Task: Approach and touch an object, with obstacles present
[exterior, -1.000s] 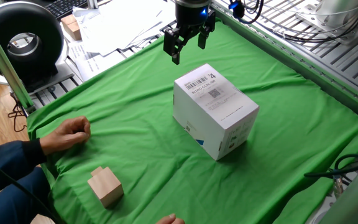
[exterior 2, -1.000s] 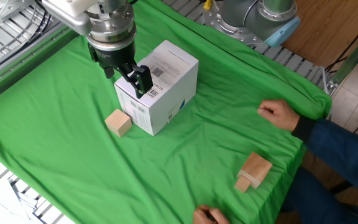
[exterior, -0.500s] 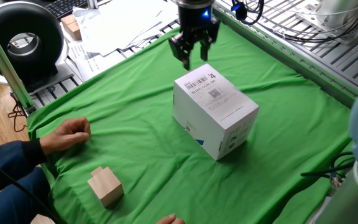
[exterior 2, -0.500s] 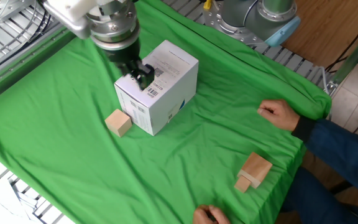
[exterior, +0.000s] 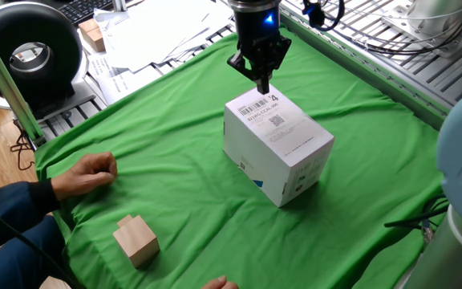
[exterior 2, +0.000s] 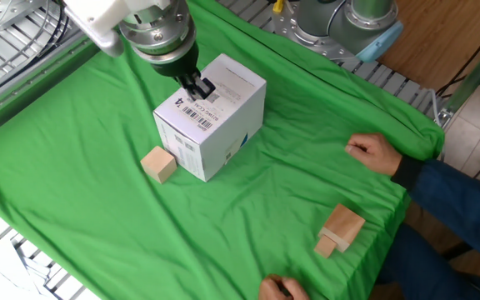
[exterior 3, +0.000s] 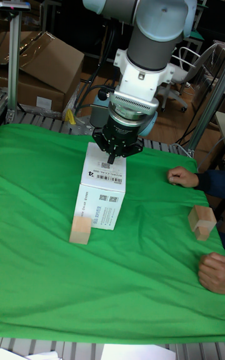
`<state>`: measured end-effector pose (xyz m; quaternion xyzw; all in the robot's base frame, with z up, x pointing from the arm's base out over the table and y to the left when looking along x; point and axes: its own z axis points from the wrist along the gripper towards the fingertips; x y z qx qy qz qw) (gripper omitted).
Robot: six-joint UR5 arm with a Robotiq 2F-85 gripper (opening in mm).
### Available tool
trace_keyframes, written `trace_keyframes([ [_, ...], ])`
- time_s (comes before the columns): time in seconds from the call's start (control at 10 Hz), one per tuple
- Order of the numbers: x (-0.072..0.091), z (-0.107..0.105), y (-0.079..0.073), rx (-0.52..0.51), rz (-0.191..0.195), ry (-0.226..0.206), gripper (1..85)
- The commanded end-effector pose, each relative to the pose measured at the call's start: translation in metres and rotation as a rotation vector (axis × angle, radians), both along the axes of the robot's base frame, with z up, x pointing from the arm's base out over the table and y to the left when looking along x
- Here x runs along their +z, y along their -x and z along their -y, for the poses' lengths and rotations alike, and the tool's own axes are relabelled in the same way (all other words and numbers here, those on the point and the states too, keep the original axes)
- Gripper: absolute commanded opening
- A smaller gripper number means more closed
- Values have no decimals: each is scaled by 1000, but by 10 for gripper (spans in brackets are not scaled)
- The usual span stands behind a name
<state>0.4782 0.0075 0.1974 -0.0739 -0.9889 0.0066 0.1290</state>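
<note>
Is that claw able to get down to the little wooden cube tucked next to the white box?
Probably, but not straight down. The gripper hangs over the white box, which sits between it and the small wooden cube. The cloth on the cube's other sides looks free.

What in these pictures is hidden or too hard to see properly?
- Small wooden block beside the white box: hidden behind the box in one fixed view.
- Gripper fingertips: touching the box top or just above, unclear in every view.
- Label print: too small to read.
- Person's hand: cut off by the bottom edge.
</note>
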Motion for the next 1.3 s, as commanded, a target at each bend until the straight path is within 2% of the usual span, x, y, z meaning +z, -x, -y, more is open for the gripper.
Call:
trace_keyframes([
  [0.0,2,0,0,-6,-2,2,23],
  [0.3,4,8,-13,24,28,44,23],
  [0.4,6,8,-24,40,43,35,23],
  [0.6,-5,3,-56,76,99,1,23],
  [0.8,-13,-4,-72,92,123,5,23],
  [0.9,-14,-12,-85,93,151,8,23],
  [1.2,-15,-49,-100,93,197,-89,23],
])
